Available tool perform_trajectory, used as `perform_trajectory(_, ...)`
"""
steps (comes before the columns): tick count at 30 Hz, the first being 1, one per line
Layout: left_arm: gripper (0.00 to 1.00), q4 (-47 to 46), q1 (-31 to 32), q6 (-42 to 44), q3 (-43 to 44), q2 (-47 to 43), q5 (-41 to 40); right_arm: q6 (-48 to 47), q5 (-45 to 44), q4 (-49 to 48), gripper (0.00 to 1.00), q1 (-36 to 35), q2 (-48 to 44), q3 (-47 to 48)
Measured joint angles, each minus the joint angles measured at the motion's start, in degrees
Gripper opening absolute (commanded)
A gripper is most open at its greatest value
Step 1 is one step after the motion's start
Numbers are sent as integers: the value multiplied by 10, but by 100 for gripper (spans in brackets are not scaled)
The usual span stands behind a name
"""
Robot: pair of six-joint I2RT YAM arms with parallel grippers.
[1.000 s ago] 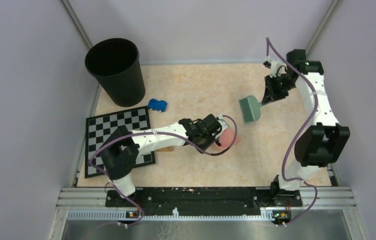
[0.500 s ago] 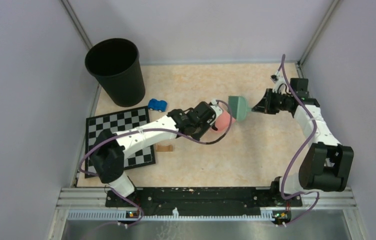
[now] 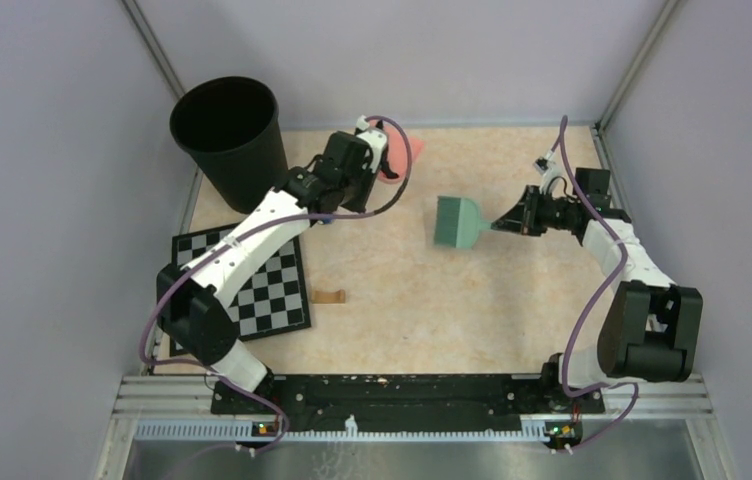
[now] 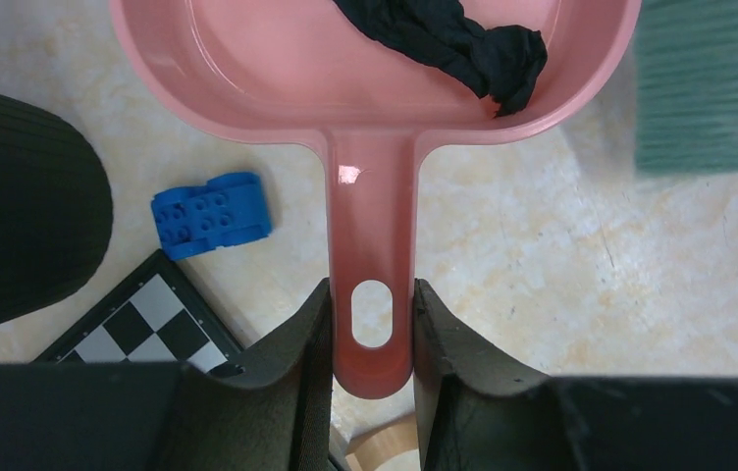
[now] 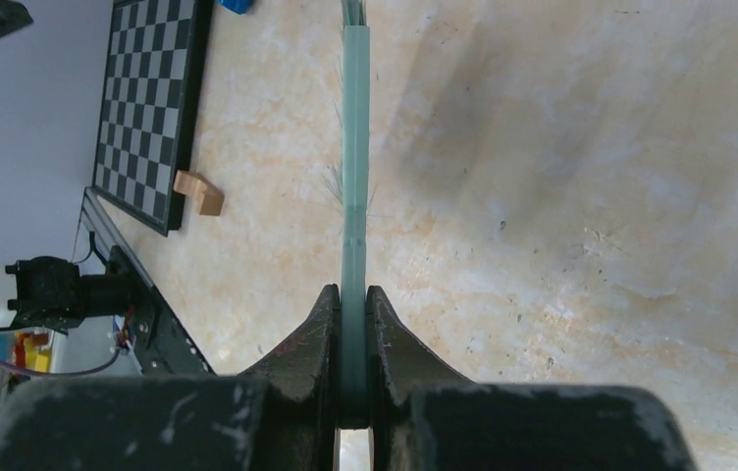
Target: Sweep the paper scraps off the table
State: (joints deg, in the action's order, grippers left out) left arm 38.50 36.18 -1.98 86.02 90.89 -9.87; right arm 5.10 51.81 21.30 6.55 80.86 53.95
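Note:
My left gripper (image 4: 372, 324) is shut on the handle of the pink dustpan (image 4: 375, 59) and holds it above the table (image 3: 472, 310), at the far side just right of the black bin (image 3: 232, 140). A crumpled black paper scrap (image 4: 453, 39) lies in the pan. In the top view the dustpan (image 3: 394, 155) shows past my left gripper (image 3: 367, 160). My right gripper (image 5: 353, 304) is shut on the flat handle of the green brush (image 5: 353, 196). The brush head (image 3: 455, 222) hangs over the table's middle right. I see no loose scraps on the table.
A small blue toy car (image 4: 211, 214) sits below the dustpan, near the bin (image 4: 12, 196). The black-and-white chequered board (image 3: 252, 285) lies at the left, with a small wooden block (image 3: 329, 296) beside its right edge. Grey walls close in the table on three sides.
My left arm has swung the dustpan from the table's middle up to the far side next to the bin. My right arm has carried the brush left towards the middle.

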Motion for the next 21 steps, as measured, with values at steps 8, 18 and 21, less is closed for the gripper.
perform_trajectory(8,0,-24,-68,-25,48,0,6,-9,11,-5,0,0,5,0)
perform_trajectory(18,0,-71,-167,-91,92,-10,65,-25,13,0,0,0,7,0)
perform_trajectory(21,0,-98,-215,-132,87,-21,108,-28,13,7,0,0,7,0)
